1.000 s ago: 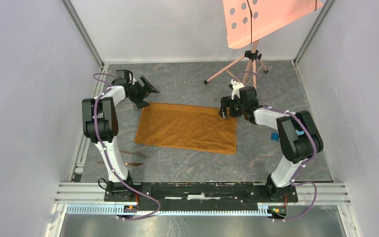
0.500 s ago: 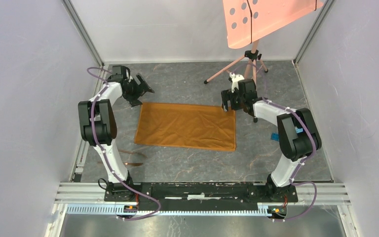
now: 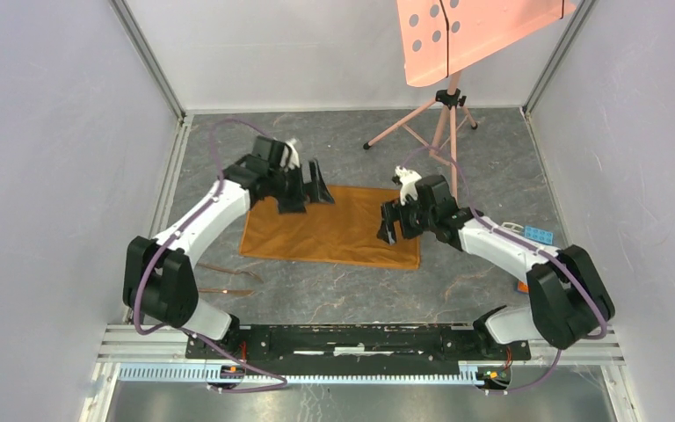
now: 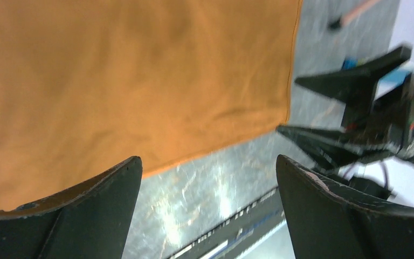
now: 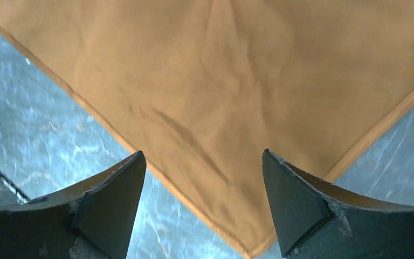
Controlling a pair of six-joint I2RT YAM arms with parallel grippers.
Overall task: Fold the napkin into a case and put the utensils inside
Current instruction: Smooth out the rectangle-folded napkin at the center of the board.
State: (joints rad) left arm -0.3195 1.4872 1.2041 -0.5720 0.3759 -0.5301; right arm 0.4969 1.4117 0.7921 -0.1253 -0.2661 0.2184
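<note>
Barely begun: the napkin (image 3: 334,227) lay flat and unfolded on the table (image 3: 334,145), the utensils (image 3: 228,280) sat apart beyond its near-left corner, and the left gripper (image 3: 310,192) and right gripper (image 3: 390,225) hovered over its ends, both gaping wide, holding nothing.

The napkin (image 3: 334,230) in the middle of the frame is a plain orange-brown with a faint sheen and no pattern. The surface (image 3: 492,167) under it is dark grey, marbled with pale veins. At the upper right, the panel (image 3: 483,26) is salmon pink dotted with round holes, and its tripod (image 3: 402,124) has pink legs and a black hub. The utensils (image 3: 233,291) at lower left are copper-brown. A block (image 3: 538,235) at the right is bright blue. The left arm (image 3: 202,220) and right arm (image 3: 501,246) are white with black joints and purple cables. The left gripper (image 4: 207,162) and right gripper (image 5: 202,152) are black.
</note>
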